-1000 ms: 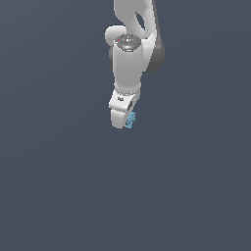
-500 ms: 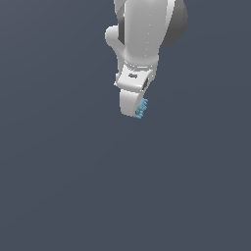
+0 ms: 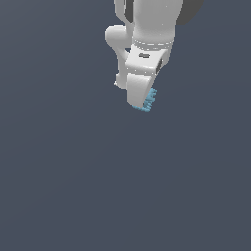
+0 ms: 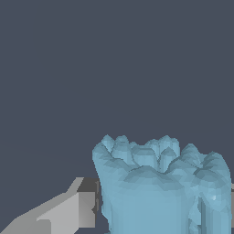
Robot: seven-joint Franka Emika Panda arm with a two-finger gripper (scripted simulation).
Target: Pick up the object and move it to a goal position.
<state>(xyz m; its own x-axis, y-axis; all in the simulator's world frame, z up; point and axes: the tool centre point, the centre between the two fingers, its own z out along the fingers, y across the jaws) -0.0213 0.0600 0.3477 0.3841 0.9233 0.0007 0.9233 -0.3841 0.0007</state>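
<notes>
The object (image 3: 149, 101) is a tiny light-blue piece with a toothed, comb-like edge. In the exterior view it sticks out at the tip of my white gripper (image 3: 141, 104), held in the air against the plain dark background. In the wrist view the object (image 4: 160, 183) fills the lower part of the picture, ridged side showing, with one grey finger (image 4: 73, 208) pressed against its side. The other finger is almost hidden behind the object. My gripper is shut on the object.
The white arm (image 3: 152, 29) with its dark joint comes down from the upper edge of the exterior view. Around it there is only a uniform dark grey-blue background with no other objects showing.
The arm with the object in its gripper has grown larger in the exterior view and shifted towards that view's right and slightly upward. The object stays held.
</notes>
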